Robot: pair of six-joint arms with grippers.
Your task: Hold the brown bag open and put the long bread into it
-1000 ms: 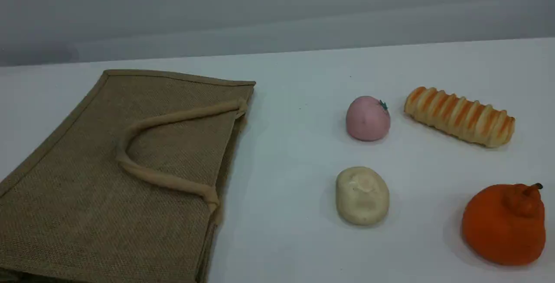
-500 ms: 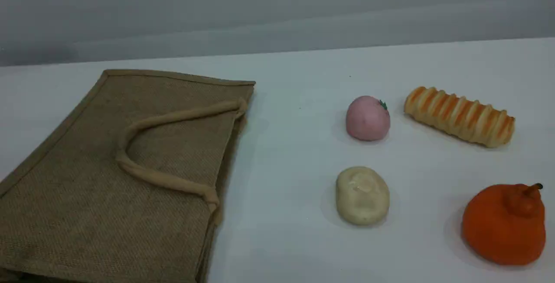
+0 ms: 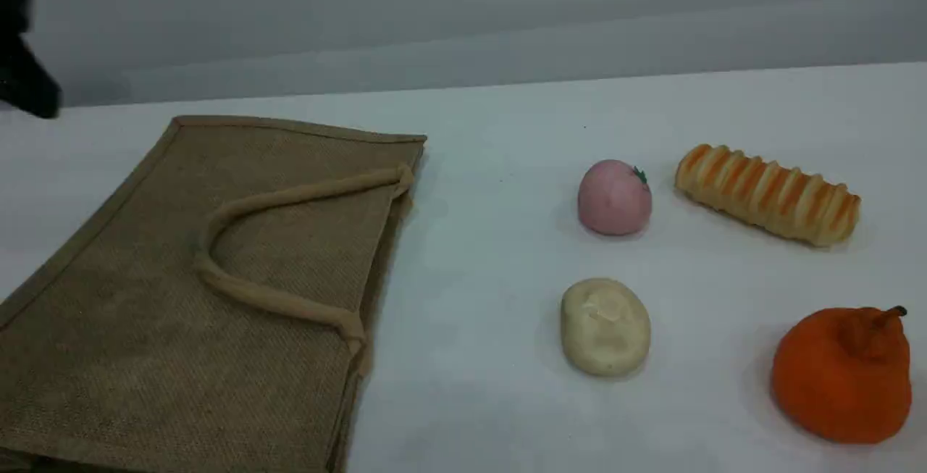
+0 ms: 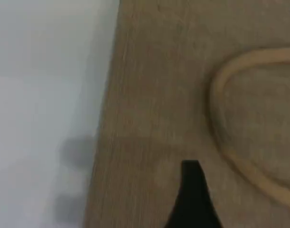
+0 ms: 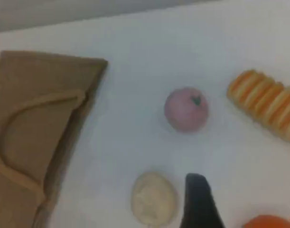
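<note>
While both claws hang empty and spread: left claw [image 4: 194, 190] above bag [image 3: 181, 299], flat on table [image 3: 492, 118]; handle [image 4: 220, 118] just right of fingertip. Right claw [image 5: 199, 199] high over food; bread [image 5: 268, 104] far up-right of tip, cream bun [image 5: 153, 198] just left, pink bun [image 5: 186, 109] ahead, orange fruit [image 5: 270, 222] right. Bag likely stiff jute, light; take top handle or mouth edge. Bread looks soft, light; grip mid-length across ridges. No labels or writing readable.
</note>
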